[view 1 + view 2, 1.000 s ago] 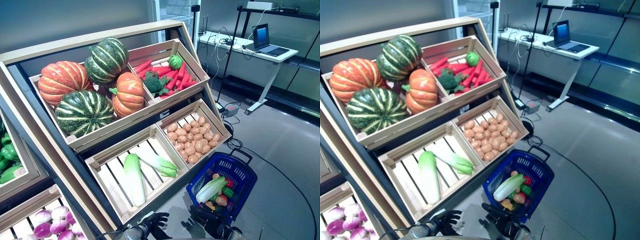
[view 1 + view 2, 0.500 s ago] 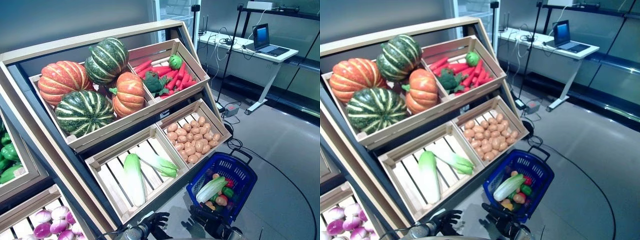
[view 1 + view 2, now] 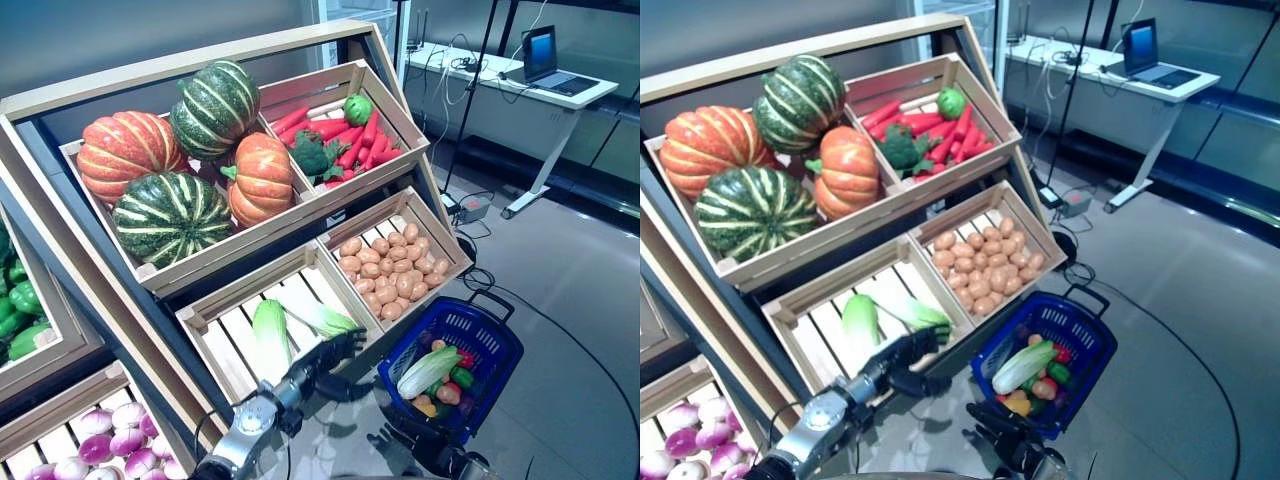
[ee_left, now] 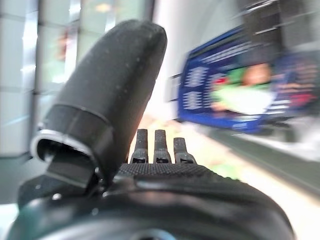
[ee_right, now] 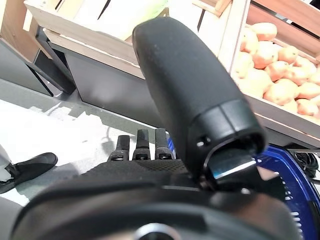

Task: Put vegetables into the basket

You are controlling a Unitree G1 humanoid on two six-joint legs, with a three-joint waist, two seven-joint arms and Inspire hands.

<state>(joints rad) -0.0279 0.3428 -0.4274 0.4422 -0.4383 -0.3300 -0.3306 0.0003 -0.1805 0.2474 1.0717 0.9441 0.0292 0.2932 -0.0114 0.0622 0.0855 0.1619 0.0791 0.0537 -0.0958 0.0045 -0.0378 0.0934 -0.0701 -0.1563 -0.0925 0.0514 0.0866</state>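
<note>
The blue basket (image 3: pixel 471 322) stands on the floor right of the wooden stand (image 3: pixel 150 290). In it lie a pale green Chinese cabbage (image 3: pixel 425 371), a red pepper and small green and orange vegetables. My left hand (image 3: pixel 327 358) reaches over the front edge of the lower crate, right beside the Chinese cabbages (image 3: pixel 268 338). Its fingers (image 4: pixel 155 147) are straight and hold nothing. My right hand (image 3: pixel 1012 445) is low, in front of the basket, with straight fingers (image 5: pixel 138 144) and nothing in it.
A crate of potatoes (image 3: pixel 392 270) sits just above the basket. A white desk (image 3: pixel 520 85) with a laptop stands at the back right. Cables lie on the grey floor (image 3: pixel 580 300) behind the basket.
My left arm has risen and stretched forward to the front edge of the cabbage crate. The camera has shifted a little. The right hand has stayed low by the basket.
</note>
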